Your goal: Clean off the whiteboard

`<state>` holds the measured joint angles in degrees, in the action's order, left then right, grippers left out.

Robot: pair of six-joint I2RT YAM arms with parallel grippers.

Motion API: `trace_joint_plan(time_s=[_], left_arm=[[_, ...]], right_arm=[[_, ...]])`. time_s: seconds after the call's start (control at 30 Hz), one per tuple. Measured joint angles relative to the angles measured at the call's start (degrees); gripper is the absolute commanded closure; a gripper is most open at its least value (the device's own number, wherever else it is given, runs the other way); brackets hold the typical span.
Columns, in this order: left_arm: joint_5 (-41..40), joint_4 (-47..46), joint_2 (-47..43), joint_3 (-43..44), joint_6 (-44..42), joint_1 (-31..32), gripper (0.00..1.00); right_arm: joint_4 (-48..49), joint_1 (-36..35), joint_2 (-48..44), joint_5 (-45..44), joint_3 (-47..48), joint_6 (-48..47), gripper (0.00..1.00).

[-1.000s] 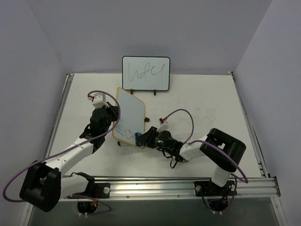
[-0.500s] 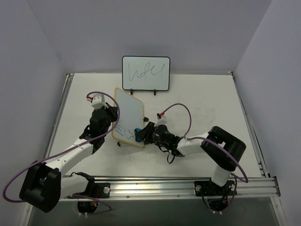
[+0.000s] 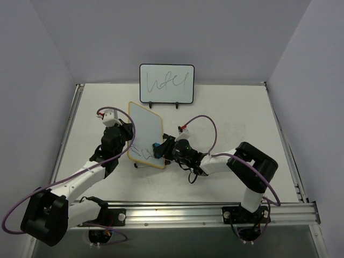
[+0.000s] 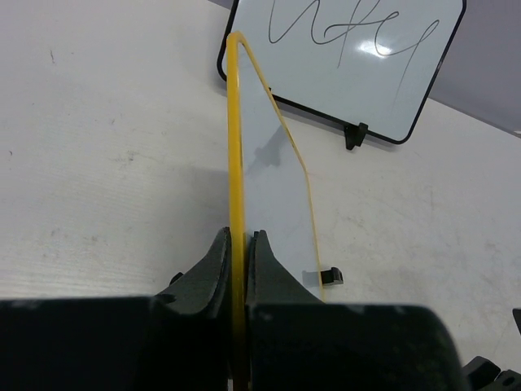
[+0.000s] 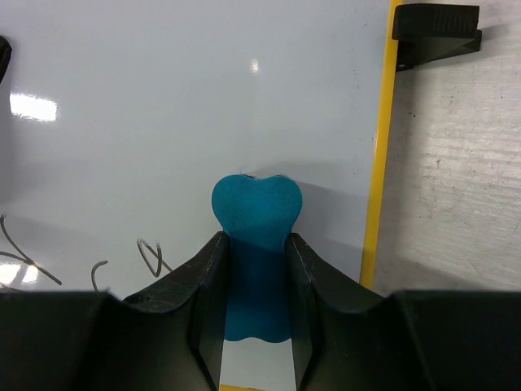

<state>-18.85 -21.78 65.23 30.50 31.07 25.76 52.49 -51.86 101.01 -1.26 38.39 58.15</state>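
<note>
Clamping the frame of the whiteboard (image 3: 146,134), the left gripper (image 4: 238,252) holds it tilted; the right gripper (image 5: 254,261) has its jaws pinched on a blue eraser (image 5: 256,210), apparently touching its surface.

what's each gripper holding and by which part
The left gripper clamps the whiteboard by its yellow frame edge; the right gripper pinches the blue eraser by its sides.

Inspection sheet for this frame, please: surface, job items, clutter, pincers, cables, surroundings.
Surface: white table, faintly scuffed.
Job's things: yellow-framed whiteboard propped at a tilt, scribbles at its near end; blue eraser pressed on it.
Clutter: black-framed board upright at the back, one scribbled line.
Pincers: left pincer shut on the whiteboard's frame; right pincer shut on the eraser.
Cables: purple cables loop over both arms.
Surroundings: plain walls; metal rail at the near edge.
</note>
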Motion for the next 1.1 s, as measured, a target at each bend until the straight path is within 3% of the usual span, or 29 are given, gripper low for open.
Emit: trace_joint_plan(time_s=[0.23, 0.7, 0.93, 1.1], left_arm=[[-1.16, -0.52, -1.07, -1.62, 1.29, -0.22, 0.98], [-1.14, -0.48, -0.83, -2.1, 1.27, -0.48, 0.98], [-1.05, -0.07, -0.83, -2.1, 1.07, -0.48, 0.98], [-0.59, -0.07, -0.96, -2.1, 1.11, -0.48, 0.98]], right_arm=[[-1.97, -0.68, 0.07, -0.94, 1.51, -1.07, 1.0], [-19.58, -7.91, 0.02, -11.61, 16.52, -6.27, 1.0], [-20.09, -10.69, -0.31, -11.69, 19.3, -6.6, 1.0], [-15.39, -10.69, -1.49, -11.06, 15.21, -4.96, 1.0]])
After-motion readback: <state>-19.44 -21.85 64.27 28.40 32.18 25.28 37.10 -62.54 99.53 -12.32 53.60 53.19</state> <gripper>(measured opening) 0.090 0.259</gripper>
